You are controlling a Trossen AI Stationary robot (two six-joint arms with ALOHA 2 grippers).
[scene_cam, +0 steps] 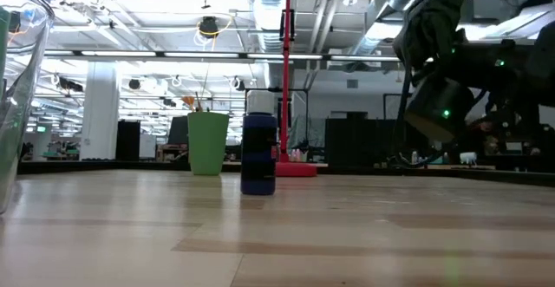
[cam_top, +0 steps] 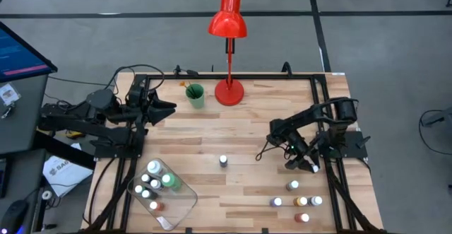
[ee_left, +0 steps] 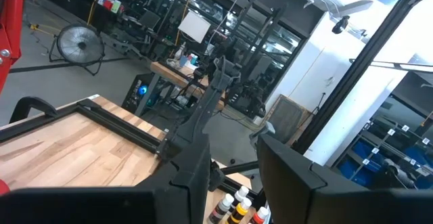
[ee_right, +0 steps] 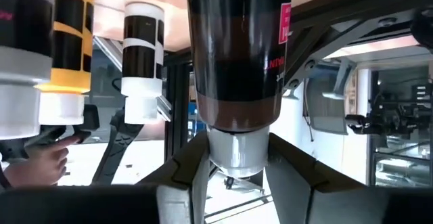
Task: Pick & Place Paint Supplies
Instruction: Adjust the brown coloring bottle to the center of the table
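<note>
Brown paint fills the little bottle (ee_right: 237,68) that the right claw (ee_right: 237,176) has hold of near the right edge of the worktop (cam_top: 247,121); its two dark fingers (ee_right: 183,183) are closed partway on the white cap, which looks a sound place to take it, since the cap is hard and narrower than the body. Being small plastic, the bottle ought to be light and stiff, though smooth enough to slip if the grip is slack. A handful of other small bottles (cam_top: 293,186) stand just in front of that claw, one dark bottle (cam_top: 223,161) stands alone mid-worktop, and several more lie in the clear tray (cam_top: 176,209) at the front left. From the right wrist, two neighbours, a yellow-banded bottle (ee_right: 73,41) and a black-and-white one (ee_right: 142,55), stand close beside the held one and could be knocked. The left claw (cam_top: 166,109) waits at the back left near the green cup (cam_top: 195,96); it stands partly open.
</note>
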